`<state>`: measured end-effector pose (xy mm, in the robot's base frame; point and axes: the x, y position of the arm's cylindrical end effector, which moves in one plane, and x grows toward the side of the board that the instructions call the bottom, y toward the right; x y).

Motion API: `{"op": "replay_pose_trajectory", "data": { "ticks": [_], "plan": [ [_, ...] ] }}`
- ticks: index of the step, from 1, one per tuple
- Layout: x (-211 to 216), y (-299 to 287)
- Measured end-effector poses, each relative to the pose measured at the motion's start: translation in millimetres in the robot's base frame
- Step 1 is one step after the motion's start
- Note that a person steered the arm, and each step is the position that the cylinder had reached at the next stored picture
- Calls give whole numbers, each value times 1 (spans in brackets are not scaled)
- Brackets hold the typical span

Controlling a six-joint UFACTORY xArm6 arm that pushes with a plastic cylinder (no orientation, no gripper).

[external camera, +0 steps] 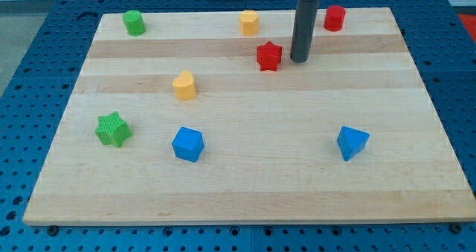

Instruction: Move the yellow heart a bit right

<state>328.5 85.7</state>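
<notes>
The yellow heart [184,85] lies on the wooden board [245,185], left of centre. My tip [299,60] rests on the board near the view's top, well to the right of the heart and above it. It sits just right of the red star [268,56], with a small gap between them. The rod rises straight up out of the frame.
A yellow block [249,21], a red cylinder [335,18] and a green cylinder [134,22] stand along the view's top. A green star [113,128] and a blue cube [187,143] lie below the heart. A blue block [352,142] lies at lower right.
</notes>
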Motion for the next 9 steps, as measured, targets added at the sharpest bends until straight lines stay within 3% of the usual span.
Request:
{"op": "replay_pose_trajectory", "data": {
  "ticks": [2, 4, 6, 7, 9],
  "plan": [
    [-5, -56],
    [-5, -41],
    [97, -12],
    [120, -41],
    [132, -155]
  ]
}}
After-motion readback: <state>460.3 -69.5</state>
